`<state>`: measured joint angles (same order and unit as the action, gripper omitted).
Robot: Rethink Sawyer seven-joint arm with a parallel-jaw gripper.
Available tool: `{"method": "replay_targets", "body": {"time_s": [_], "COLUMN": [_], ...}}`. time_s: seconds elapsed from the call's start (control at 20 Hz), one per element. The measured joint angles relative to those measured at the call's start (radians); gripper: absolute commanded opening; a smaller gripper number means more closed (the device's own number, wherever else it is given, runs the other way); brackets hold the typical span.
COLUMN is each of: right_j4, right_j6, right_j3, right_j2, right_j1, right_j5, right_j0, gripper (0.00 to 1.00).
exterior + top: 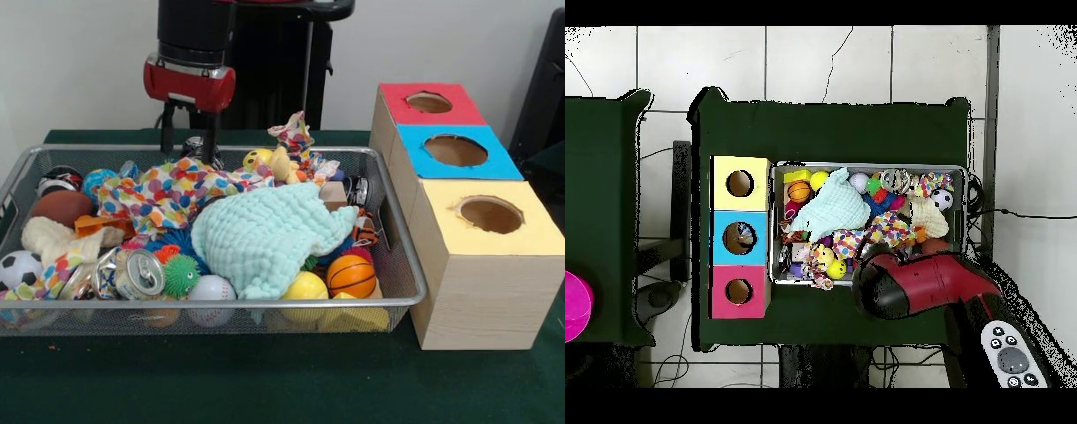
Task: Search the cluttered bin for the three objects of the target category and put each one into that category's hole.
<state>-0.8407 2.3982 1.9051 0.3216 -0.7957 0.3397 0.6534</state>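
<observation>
The gripper hung over the far rim of the bin, its two dark fingers standing apart with something black and white between them.

The bin sat on the green table, heaped full. One pale mint cloth lay across the middle and one polka-dot cloth behind it. One silver soda can lay on its side near the front rim, just beside one green spiky ball. Also countable were one white ball, two yellow balls, one small basketball and one soccer ball.

No clear bottle could be picked out in either view (the clutter covered much of the bin).

The wooden box stood just beside the bin and carried three holes: one red-surround hole, the blue-surround hole in the middle, and one yellow-surround hole.
</observation>
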Motion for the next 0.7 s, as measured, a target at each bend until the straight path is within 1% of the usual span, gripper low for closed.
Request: {"method": "replay_targets", "body": {"time_s": [0.3,0.55,0.6,0.7], "right_j4": [-0.044,-0.107,-0.138,-0.153], "right_j6": [0.000,0.000,0.000,0.000], "right_j3": [-0.001,-0.004,-0.008,-0.011], "right_j2": [0.000,0.001,0.001,0.001], "right_j1": [0.049,0.099,0.123,0.133], "right_j5": [-0.019,-0.041,-0.045,-0.046], "right_j0": [0.001,0.001,0.001,0.001], "gripper": [1.00,1.00,1.00,1.00]}}
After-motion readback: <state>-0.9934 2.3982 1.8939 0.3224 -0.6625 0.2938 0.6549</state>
